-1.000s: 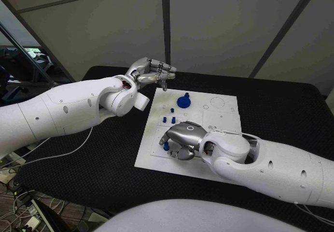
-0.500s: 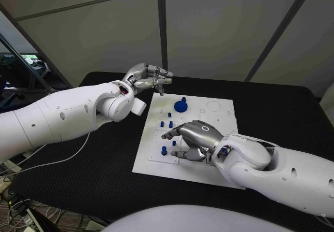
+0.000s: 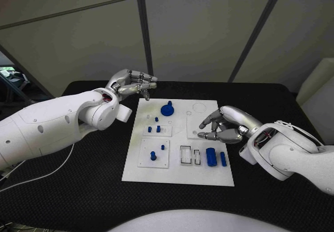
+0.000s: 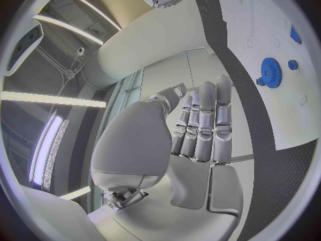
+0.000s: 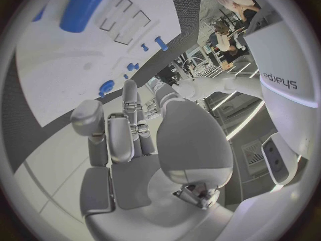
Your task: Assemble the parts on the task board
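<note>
The white task board [image 3: 177, 171] lies mid-table. On it are a blue gear [image 3: 167, 108], small blue pegs [image 3: 154, 129] near its left side, a peg [image 3: 153, 155] in a square plate, and two blue blocks [image 3: 211, 157] beside empty rectangular slots [image 3: 187, 153]. My left hand [image 3: 132, 83] hovers off the board's far left corner with its fingers loosely bent and nothing in them. My right hand [image 3: 223, 125] hangs over the board's right side, behind the blocks, fingers arched and empty. The left wrist view shows the gear [image 4: 270, 72]. The right wrist view shows a block [image 5: 83, 8].
The board sits on a black table [image 3: 278, 106] with bare cloth on both sides. A round hole [image 3: 200, 106] marks the board's far right part. Grey wall panels stand behind the table's far edge.
The camera has shifted. My right hand has left the board's near left part and moved to its right side, uncovering the blocks and slots. The left hand stays by the far left corner.
</note>
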Tool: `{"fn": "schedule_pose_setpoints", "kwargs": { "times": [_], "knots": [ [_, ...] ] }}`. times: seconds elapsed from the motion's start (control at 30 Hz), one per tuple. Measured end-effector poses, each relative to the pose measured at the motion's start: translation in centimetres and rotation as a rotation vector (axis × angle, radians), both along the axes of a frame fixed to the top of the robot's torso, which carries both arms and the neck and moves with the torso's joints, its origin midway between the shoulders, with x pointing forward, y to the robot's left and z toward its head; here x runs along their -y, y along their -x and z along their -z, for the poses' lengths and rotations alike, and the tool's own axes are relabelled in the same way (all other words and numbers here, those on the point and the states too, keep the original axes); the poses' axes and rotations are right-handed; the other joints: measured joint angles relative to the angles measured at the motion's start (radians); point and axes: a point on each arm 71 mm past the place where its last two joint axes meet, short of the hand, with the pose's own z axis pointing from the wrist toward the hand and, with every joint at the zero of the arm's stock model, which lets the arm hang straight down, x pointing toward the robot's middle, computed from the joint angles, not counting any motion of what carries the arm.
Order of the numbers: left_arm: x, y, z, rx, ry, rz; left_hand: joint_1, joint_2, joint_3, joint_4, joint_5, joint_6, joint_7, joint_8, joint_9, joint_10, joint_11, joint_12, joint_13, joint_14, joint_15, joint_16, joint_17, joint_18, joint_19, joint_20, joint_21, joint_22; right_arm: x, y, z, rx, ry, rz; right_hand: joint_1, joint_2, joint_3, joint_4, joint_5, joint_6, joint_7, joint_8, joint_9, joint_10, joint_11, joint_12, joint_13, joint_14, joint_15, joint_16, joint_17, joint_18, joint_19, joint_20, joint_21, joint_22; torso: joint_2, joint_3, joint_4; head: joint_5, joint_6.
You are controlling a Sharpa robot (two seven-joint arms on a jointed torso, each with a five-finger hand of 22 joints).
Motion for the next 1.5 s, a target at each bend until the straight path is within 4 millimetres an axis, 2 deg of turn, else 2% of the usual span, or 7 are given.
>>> {"fn": "schedule_pose_setpoints", "kwargs": {
  "times": [0.1,0.17,0.3,0.47,0.67,1.43,1.5],
  "knots": [
    [-0.1,0.1,-0.1,0.002,0.000,0.000,0.000,0.000,-0.003,-0.003,0.000,0.000,0.000,0.000,0.000,0.000,0.000,0.000,0.000,0.000,0.000,0.000,0.000,0.000,0.000,0.000,-0.001,-0.001,1.0,0.3,0.0,-0.042,-0.003,0.045,-0.021,0.008,-0.063,0.043,0.017,0.010,-0.010,0.029,0.025,0.031,-0.009,0.260,0.322,0.000,-0.003,0.057,0.055,-0.016,0.027,-0.005,0.042,0.055,0.000,-0.0009,-0.0030,-0.016,0.001],
    [-0.2,0.2,-0.1,0.003,0.000,0.000,0.000,0.000,-0.003,-0.003,0.000,0.000,0.000,0.000,0.000,0.000,0.000,0.000,0.000,0.000,0.000,0.000,0.000,0.000,0.000,0.000,-0.001,-0.001,1.7,0.5,0.1,-0.065,0.004,0.078,-0.017,0.012,-0.110,0.072,0.024,0.008,-0.016,0.058,0.055,0.045,-0.010,0.392,0.498,0.000,-0.003,0.084,0.060,-0.016,0.037,-0.008,0.064,0.084,0.000,-0.0009,-0.0048,-0.024,0.000],
    [-0.3,0.3,-0.2,0.005,0.001,-0.001,0.000,0.000,-0.003,-0.003,0.000,0.000,0.000,0.000,0.000,0.000,0.000,0.000,0.000,0.000,0.000,0.000,-0.001,0.000,0.000,0.000,-0.001,-0.001,2.9,1.0,0.7,-0.109,0.035,0.141,0.001,0.031,-0.173,0.109,0.048,-0.007,-0.020,0.092,0.101,0.069,-0.012,0.499,0.658,0.000,-0.003,0.106,0.060,-0.016,0.044,-0.005,0.080,0.111,0.000,-0.0010,-0.0061,-0.037,-0.002],
    [-0.4,0.4,-0.2,0.008,0.001,-0.002,0.000,0.000,-0.004,-0.002,0.000,0.000,0.000,0.000,0.000,0.000,0.000,0.000,0.001,0.000,0.000,0.000,-0.001,0.000,0.000,0.000,-0.001,-0.001,3.5,1.7,1.6,-0.156,0.098,0.191,0.001,0.030,-0.216,0.140,0.062,-0.023,-0.020,0.105,0.125,0.069,-0.012,0.513,0.694,0.000,-0.003,0.115,0.060,-0.016,0.044,-0.005,0.086,0.122,-0.001,-0.0025,-0.0060,-0.048,-0.004],
    [-0.4,0.5,-0.3,0.009,0.002,0.000,0.000,0.000,-0.006,0.000,0.000,0.000,0.000,0.000,0.000,0.000,0.000,0.000,0.001,0.000,0.000,0.000,-0.001,0.000,0.000,0.000,-0.001,-0.001,3.8,2.4,2.9,-0.190,0.184,0.223,-0.028,0.026,-0.255,0.148,0.069,-0.033,-0.018,0.116,0.145,0.073,-0.009,0.517,0.711,0.000,-0.003,0.115,0.060,-0.016,0.051,-0.005,0.090,0.127,-0.002,-0.0028,-0.0060,-0.050,-0.006],
    [-0.6,0.5,-0.3,0.010,0.001,-0.004,0.000,0.000,-0.006,0.000,0.000,0.000,0.000,0.000,0.000,0.000,0.000,0.005,0.001,0.000,0.000,0.000,-0.002,0.000,0.000,0.000,-0.001,-0.002,1.9,3.3,6.1,-0.223,0.298,0.197,-0.030,0.028,-0.261,0.147,0.069,-0.033,-0.018,0.123,0.153,0.073,-0.009,0.517,0.713,0.000,-0.003,0.119,0.060,-0.016,0.051,-0.005,0.090,0.130,0.000,-0.0019,-0.0067,-0.043,-0.013],
    [-0.6,0.5,-0.3,0.010,0.001,-0.003,0.000,0.000,-0.006,0.000,0.000,0.000,0.000,0.000,0.000,0.000,0.000,0.005,0.001,0.000,0.000,0.000,-0.002,0.000,0.000,0.000,-0.001,-0.002,1.8,3.2,6.3,-0.224,0.301,0.197,-0.030,0.028,-0.261,0.147,0.069,-0.033,-0.018,0.125,0.153,0.073,-0.009,0.517,0.713,0.000,-0.003,0.119,0.060,-0.032,0.051,-0.005,0.090,0.131,0.000,-0.0020,-0.0067,-0.042,-0.013]
  ]
}}
